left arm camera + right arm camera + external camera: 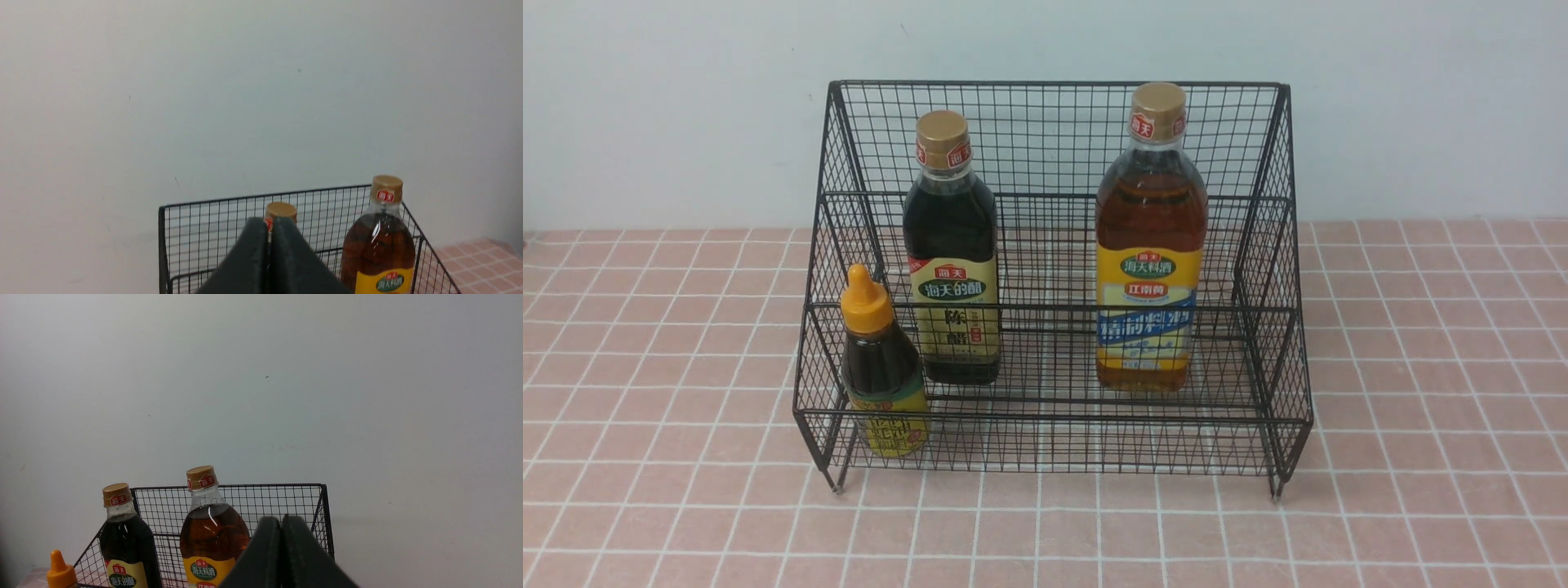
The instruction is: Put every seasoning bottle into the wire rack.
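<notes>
Inside the wire rack all 3 bottles stand upright: the small bottle with orange cap in the front left corner, the dark bottle just behind it, the amber bottle well apart to the right. The left gripper and the right gripper are both pressed together, holding nothing.

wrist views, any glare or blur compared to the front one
Front view: even light, sharp labels, no glare. Left wrist view: highlight streak on the amber bottle; shut left gripper looms soft and dark. Right wrist view: glint on the same bottle's shoulder; right gripper blurred too.
</notes>
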